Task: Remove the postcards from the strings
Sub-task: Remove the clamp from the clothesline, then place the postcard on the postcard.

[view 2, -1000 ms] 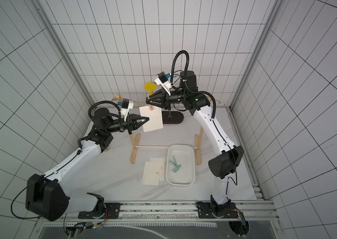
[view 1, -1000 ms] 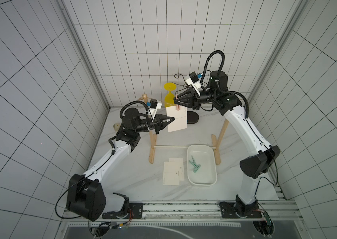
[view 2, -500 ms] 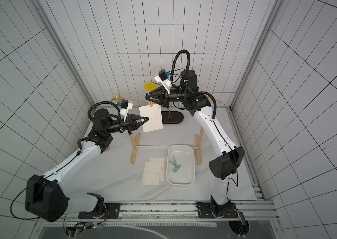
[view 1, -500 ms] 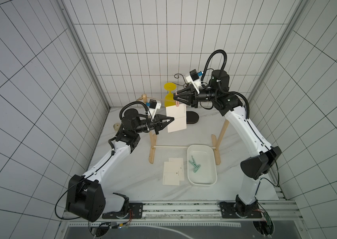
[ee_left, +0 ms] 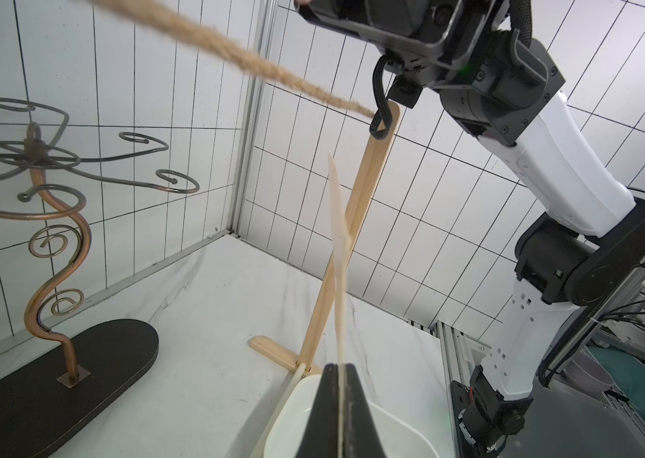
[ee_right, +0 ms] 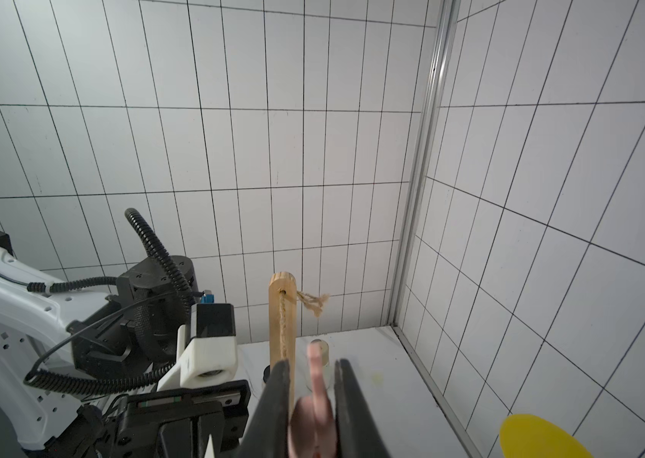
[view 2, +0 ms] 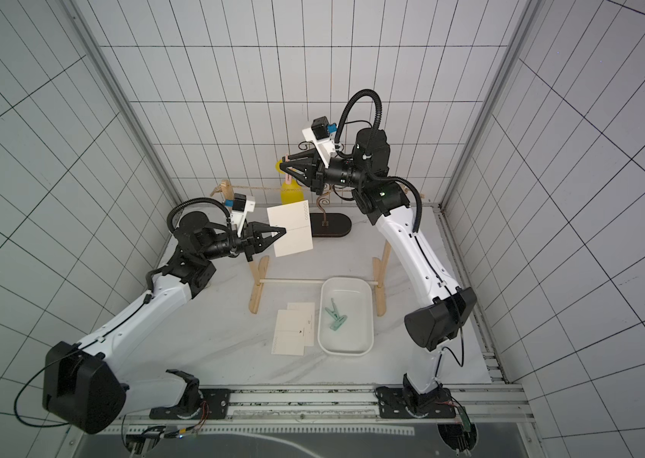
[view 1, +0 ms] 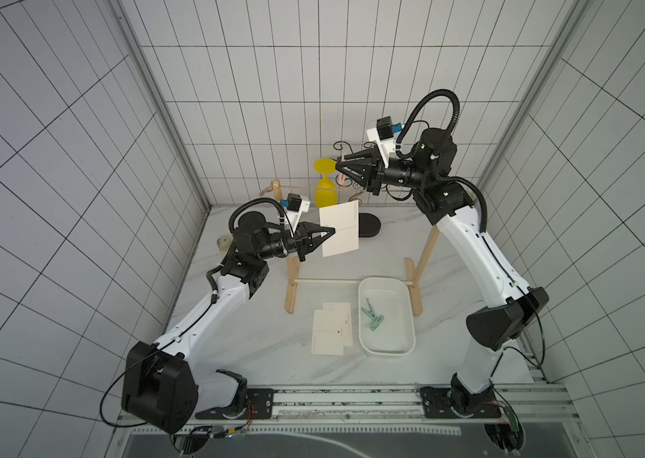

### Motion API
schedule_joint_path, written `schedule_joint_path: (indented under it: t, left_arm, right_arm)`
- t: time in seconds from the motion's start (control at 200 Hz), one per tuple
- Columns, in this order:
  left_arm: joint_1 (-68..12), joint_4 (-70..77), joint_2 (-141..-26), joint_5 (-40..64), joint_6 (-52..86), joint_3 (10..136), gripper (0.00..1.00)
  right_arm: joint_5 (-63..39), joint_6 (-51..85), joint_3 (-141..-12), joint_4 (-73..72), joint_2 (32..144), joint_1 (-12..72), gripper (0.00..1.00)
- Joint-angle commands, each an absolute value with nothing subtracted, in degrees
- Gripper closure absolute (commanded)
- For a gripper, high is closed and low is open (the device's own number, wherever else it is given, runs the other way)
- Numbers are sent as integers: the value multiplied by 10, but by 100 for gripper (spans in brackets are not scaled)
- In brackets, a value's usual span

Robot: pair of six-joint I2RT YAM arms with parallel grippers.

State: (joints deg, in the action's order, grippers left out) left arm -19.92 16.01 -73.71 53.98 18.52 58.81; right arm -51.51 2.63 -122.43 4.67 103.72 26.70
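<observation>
Held postcard (view 1: 340, 232): in the air below the string (view 1: 298, 186) and free of it. The left wrist view shows the twine passing above the card's top edge, apart.
Left tool (view 1: 332, 230): clamped tight on the card's near edge. The card reaches out from the tips toward the right arm.
Other postcards (view 1: 331, 331): two, overlapping, flat on the desk (view 1: 253, 337) just beside the tray (view 1: 387, 353).
Key relation: that pile lies below the held card and nearer the robot's base, with the left arm closer. The likely move is down and back.
Right tool (view 1: 337, 164): above the string, pinching a pink peg (ee_right: 315, 416).
View difference: the peg is plain in the right wrist view and the top views, and the pile shows only in the top views.
</observation>
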Motion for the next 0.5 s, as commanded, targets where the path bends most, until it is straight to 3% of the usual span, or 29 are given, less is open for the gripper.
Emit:
schedule_joint_path:
  t: [0.0, 0.495]
  left_arm:
    - [-207, 155, -711, 517, 178, 575, 100]
    - [-212, 111, -603, 438, 202, 507, 100]
  right_arm:
    - [-483, 46, -1186, -18, 997, 273, 100]
    - [-417, 66, -940, -99, 785, 273, 100]
